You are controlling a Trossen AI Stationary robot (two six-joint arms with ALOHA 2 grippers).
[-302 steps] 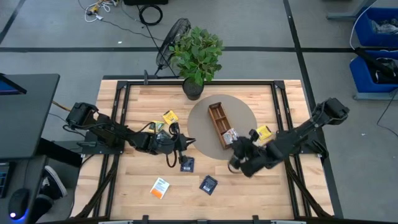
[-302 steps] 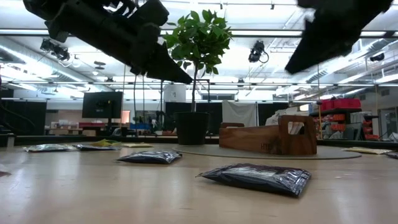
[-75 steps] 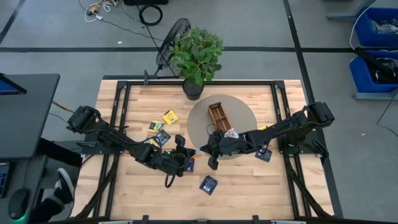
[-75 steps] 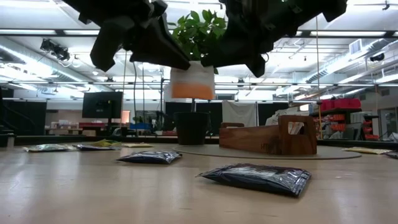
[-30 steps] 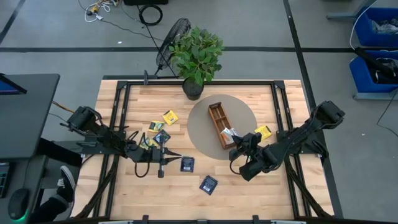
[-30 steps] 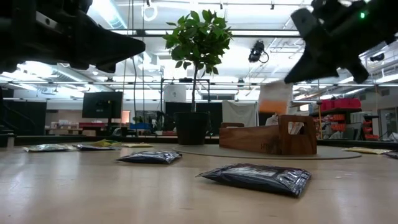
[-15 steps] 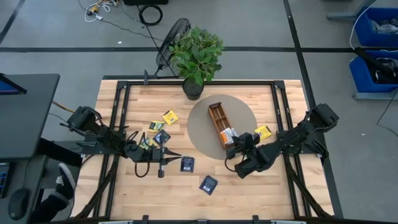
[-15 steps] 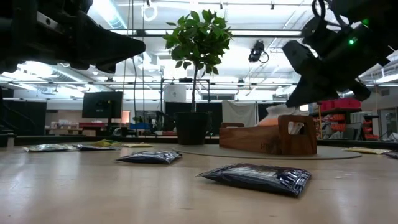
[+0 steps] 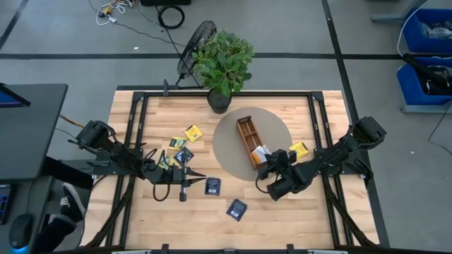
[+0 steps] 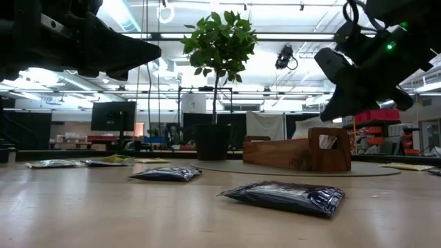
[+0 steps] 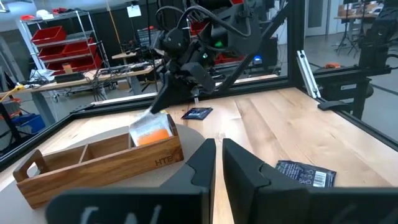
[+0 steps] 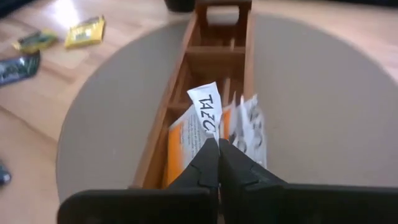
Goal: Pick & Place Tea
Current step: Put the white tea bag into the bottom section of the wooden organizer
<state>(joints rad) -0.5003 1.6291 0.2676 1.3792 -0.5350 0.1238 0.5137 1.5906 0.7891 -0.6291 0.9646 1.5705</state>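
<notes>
Orange-and-white sachet (image 12: 210, 127) pinched in right hand (image 12: 218, 147), fingers clamped on its top edge, lowered into near-end compartment of wooden tray (image 9: 248, 140). Placing step. Next: release, lift clear. Left hand (image 9: 185, 176) nearly closed, empty, waiting over worktop (image 9: 141, 219) by loose sachets (image 9: 212, 186).

The orange-and-white sachet (image 12: 189, 146) sits half-hidden inside the wooden tray (image 12: 163, 134) — its lower edge unseen.

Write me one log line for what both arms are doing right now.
right gripper: shut on orange sachet, lowering it into tray end compartment | left gripper: idle over table, nothing held | loose sachets on table: several
</notes>
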